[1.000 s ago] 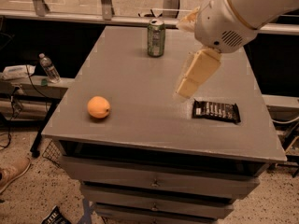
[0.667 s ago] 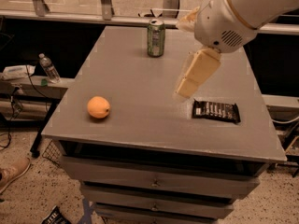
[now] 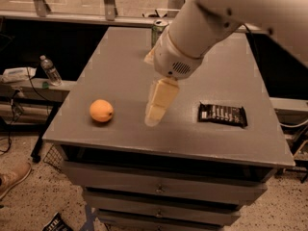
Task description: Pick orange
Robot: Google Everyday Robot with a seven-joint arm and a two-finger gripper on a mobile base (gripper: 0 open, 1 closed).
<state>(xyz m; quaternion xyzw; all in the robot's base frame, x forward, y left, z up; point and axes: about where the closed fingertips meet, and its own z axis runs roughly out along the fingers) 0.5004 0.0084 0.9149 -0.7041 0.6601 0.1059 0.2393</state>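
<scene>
The orange (image 3: 101, 110) is a small round orange-yellow fruit. It sits on the grey table top (image 3: 120, 71) near the front left corner. My gripper (image 3: 156, 112) hangs from the large white arm over the front middle of the table, to the right of the orange and apart from it. Its pale fingers point down toward the table top. It holds nothing that I can see.
A green can (image 3: 158, 31) stands at the table's far edge, partly behind my arm. A dark snack packet (image 3: 223, 114) lies flat at the right front. A water bottle (image 3: 49, 70) stands on a low shelf left of the table. Drawers are below the top.
My arm and gripper have moved left and toward the front of the table, closer to the orange. The arm now covers part of the can.
</scene>
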